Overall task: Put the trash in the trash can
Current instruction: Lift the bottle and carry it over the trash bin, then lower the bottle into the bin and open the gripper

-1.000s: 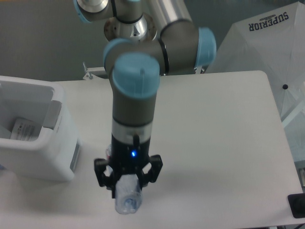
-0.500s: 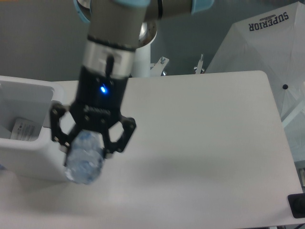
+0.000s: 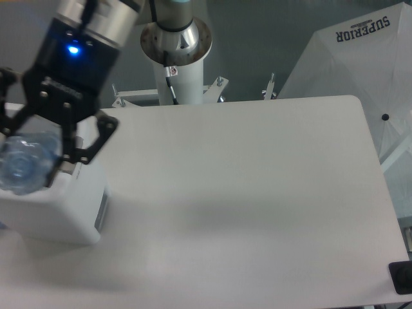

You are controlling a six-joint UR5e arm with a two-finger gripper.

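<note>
Since a second ago the arm has swung left and risen toward the camera; the gripper (image 3: 26,158) has gone from low over the front of the bench to a spot over the trash can, and it looks much larger now.

Left to right:

- Bottle (image 3: 26,168): clear, crumpled plastic, clamped between the fingers (image 3: 90,145), bottom end facing the camera. It sits over the trash can opening, at the far left edge of the view. Fingers are closed on it, not released yet.
- Trash can (image 3: 64,215): white boxy bin at the left edge of the bench. Gripper and bottle hide most of the opening, so only the front wall and right corner show. The interior cannot be checked from here, so the white wrapper is not visible now.
- Bench (image 3: 257,193): white top, nothing else of the task visible on it.
- Behind it: arm base column (image 3: 177,55). Far right: white umbrella (image 3: 347,71) with dark lettering.

Judgement: the carry looks essentially done and release is next.

Risks:
- Whether the bottle is centred over the opening or over the near rim cannot be told from this angle. If it is off, it could hit the rim and bounce onto the bench.
- Gripper is partly out of view at the left, so clearance on that side is unknown.
- Light bottle, slick plastic: it could stick to one finger pad on opening and fall skewed.
</note>
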